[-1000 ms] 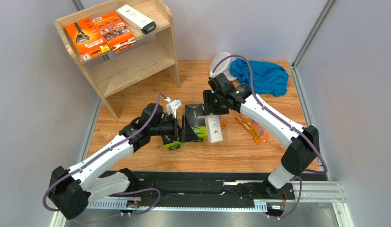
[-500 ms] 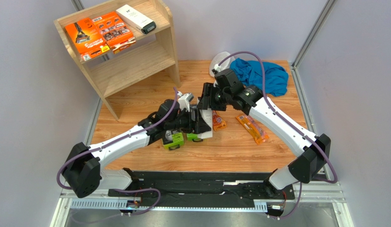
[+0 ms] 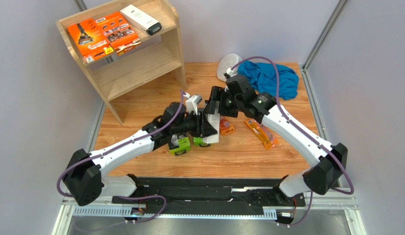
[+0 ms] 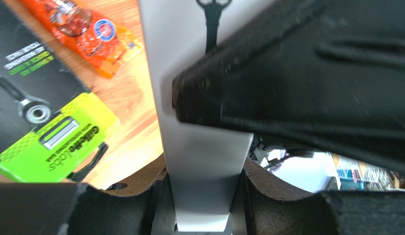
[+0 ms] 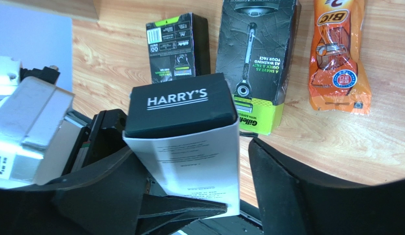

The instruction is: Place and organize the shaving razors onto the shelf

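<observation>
Shelved: two flat orange packs [image 3: 102, 34] and one white box [image 3: 140, 19] on the shelf [image 3: 166, 58] top tier.
Handover: white box [image 5: 192, 147] in both grippers' fingers; right fingers probably releasing.
Remaining: two black-and-green packs [image 5: 256, 58], two orange packets [image 5: 338, 58] on tabletop [image 3: 248, 152].

The wooden table [image 3: 238, 156] holds many things. A light wood shelf [image 3: 140, 66] stands at the far left corner. A blue cloth [image 3: 273, 78] lies near the far right corner, with a white mesh cap [image 3: 226, 66] touching its left side. In the middle lie two black and green razor boxes [image 5: 256, 63] side by side. One small orange packet [image 3: 226, 128] lies just to their right. Another orange packet [image 3: 262, 133] lies further right, a little apart from it.
</observation>
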Available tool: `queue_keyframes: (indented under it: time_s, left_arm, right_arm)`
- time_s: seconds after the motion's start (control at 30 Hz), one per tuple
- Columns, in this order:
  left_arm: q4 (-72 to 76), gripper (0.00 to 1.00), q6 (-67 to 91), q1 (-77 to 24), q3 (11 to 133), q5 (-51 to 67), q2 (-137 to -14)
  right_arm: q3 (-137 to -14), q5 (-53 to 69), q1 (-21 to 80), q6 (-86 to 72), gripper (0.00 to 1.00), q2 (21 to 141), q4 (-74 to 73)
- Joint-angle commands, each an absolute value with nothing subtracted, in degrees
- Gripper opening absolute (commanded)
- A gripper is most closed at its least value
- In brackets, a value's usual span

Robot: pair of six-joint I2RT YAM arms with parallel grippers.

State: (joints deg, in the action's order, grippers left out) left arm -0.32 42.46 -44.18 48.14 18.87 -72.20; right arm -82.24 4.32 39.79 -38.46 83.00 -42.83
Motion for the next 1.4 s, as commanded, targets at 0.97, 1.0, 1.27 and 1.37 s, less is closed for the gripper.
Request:
queue_keyframes:
  time_s: [0.97, 1.0, 1.27, 1.37]
  left_arm:
    - [22.2, 0.00, 52.0, -40.3, 62.9, 27.3, -77.2]
    - [24.0, 0.00, 52.7, -39.6, 63.2, 28.4, -77.6]
    - [38.1, 0.00, 62.9, -37.7, 60.9, 33.8, -81.5]
    - [43.1, 0.00, 66.5, -37.7, 60.6, 35.7, -83.7]
  right_arm:
    - [-34.3, 7.3, 36.9, -55.5, 0.95, 40.4, 13.4]
    - [-33.8, 6.8, 36.9, -55.4, 0.95, 40.0, 14.5]
    - [-27.0, 2.0, 36.7, -56.1, 0.89, 39.1, 26.8]
    - [-27.1, 2.9, 36.6, -55.6, 0.87, 41.0, 30.3]
